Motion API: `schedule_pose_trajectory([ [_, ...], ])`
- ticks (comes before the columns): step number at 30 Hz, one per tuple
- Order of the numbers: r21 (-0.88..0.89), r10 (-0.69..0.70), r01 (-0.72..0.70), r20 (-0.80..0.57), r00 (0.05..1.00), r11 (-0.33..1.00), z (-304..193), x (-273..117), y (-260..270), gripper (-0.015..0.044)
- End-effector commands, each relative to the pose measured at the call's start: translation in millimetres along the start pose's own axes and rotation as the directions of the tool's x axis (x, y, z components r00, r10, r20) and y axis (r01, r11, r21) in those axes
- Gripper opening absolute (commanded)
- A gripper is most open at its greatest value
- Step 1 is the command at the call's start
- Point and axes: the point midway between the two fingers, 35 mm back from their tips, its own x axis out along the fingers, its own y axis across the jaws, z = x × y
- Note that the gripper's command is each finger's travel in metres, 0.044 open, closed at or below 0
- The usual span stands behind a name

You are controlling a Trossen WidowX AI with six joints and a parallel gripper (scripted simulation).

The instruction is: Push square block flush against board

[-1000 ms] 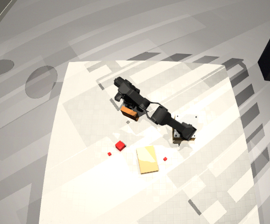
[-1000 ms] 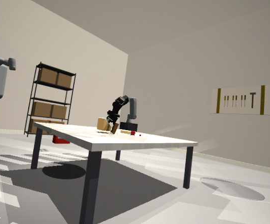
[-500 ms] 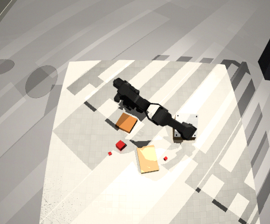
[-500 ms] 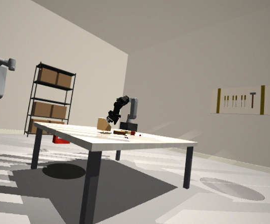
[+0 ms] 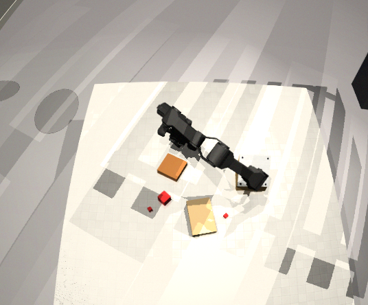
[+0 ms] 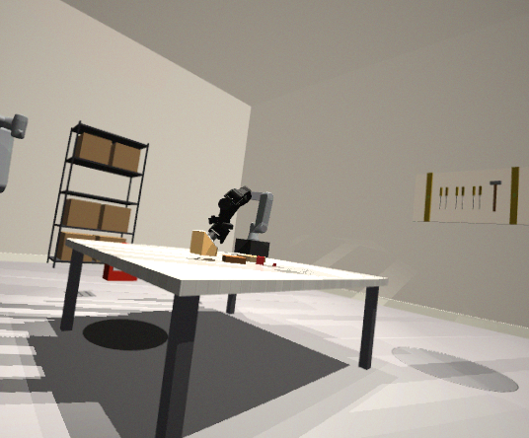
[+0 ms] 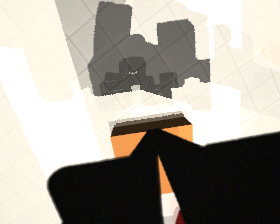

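The orange square block lies flat on the table, turned at an angle to the board. In the wrist view the block is partly hidden behind the fingers. The tan board lies flat, below and right of the block in the top view. A gap of bare table separates them. My gripper is shut with nothing between its fingers. It hangs above the table near the block's upper side in the top view. Its fingertips are not clearly visible there.
A red cube lies below the block and left of the board in the top view. One tiny red cube lies beyond it, and another tiny red cube lies right of the board. The arm's base stands at the right.
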Motion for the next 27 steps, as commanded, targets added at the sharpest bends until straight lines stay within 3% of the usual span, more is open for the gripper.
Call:
schedule_pose_trajectory([
  [1,0.000,-0.007,0.007,0.003,1.000,1.000,8,2,0,0.0000],
  [16,0.000,-0.008,0.008,0.003,1.000,1.000,30,2,0,0.0000],
  [22,0.000,-0.007,0.007,0.004,1.000,1.000,26,-46,1,0.0000],
  [27,0.000,-0.008,0.008,0.004,1.000,1.000,26,-48,1,0.0000],
])
